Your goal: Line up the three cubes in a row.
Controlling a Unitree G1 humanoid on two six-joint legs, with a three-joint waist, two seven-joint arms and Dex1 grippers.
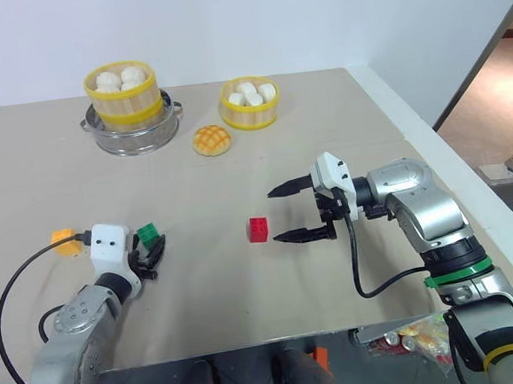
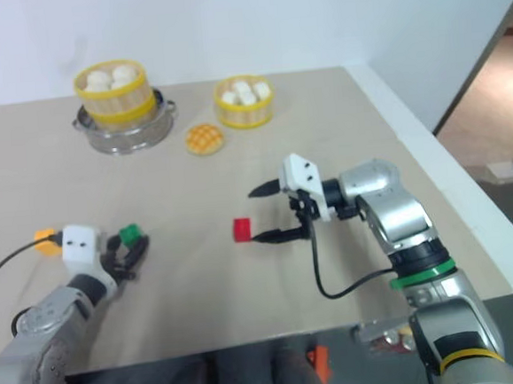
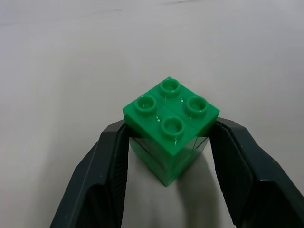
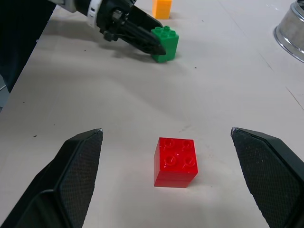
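Observation:
The green cube is up off the table at the near left, and my left gripper is shut on it, one black finger pressed to each side. Just left of it, behind the wrist, sits the orange-yellow cube. The red cube stands alone near the table's middle. My right gripper points left at it with its fingers spread wide; the red cube lies just beyond the fingertips, apart from both.
A bamboo steamer basket of white buns sits on a metal pot at the back left. A smaller basket stands at back centre, with a round golden bun in front. The table's right edge runs close behind my right arm.

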